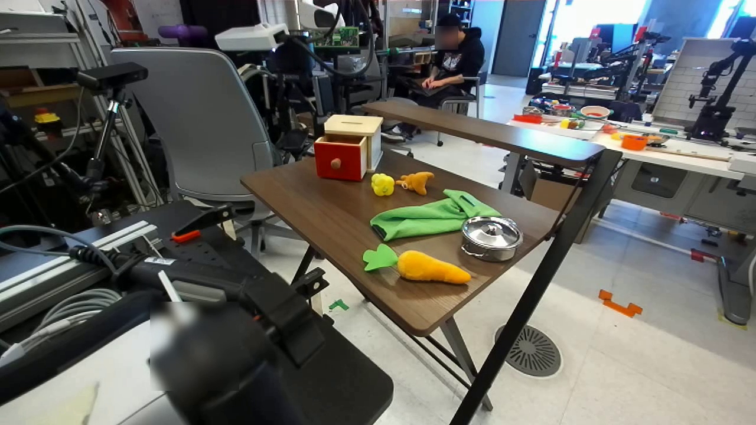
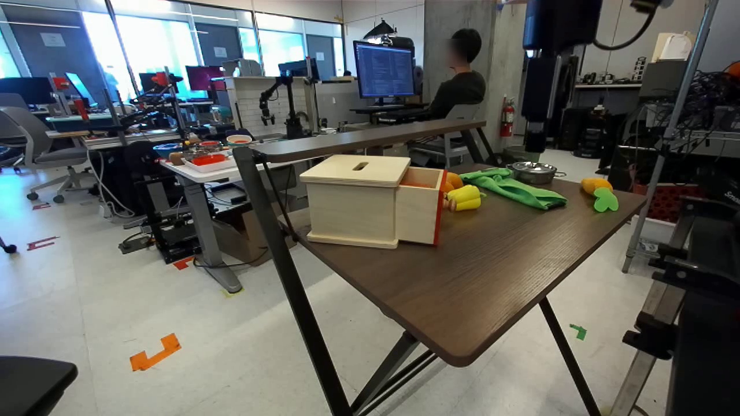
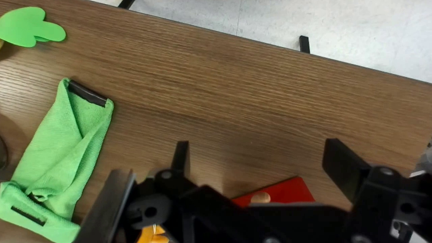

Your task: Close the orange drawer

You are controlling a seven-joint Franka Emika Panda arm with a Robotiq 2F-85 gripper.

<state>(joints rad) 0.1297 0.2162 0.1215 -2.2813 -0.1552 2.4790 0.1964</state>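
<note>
In an exterior view, at the far left of the brown wood-grain table: red-fronted drawer, pulled partway out of a pale wooden box with a slotted top. Stands open in both exterior views, round wooden knob on its face, plain wooden side showing between box and red front.

In the wrist view, gripper with black fingers spread well apart, table showing between the tips. Lower in that view, the drawer's red face and knob, partly hidden behind the gripper's own dark hardware. In an exterior view, same gripper hanging tips down at the right, seen too narrowly there for judging the spread.

Just to the right of the drawer, small yellow toy; right of that, orange plush toy. Farther right and nearer, crumpled green towel, close beside a lidded silver pot; contact between them unclear. Along the near side, plush carrot on its side, green leaves pointing left. Over the far right edge, raised brown shelf. Beyond the table, gray office chair at the left and, much farther off, seated person in a black hooded top.
</note>
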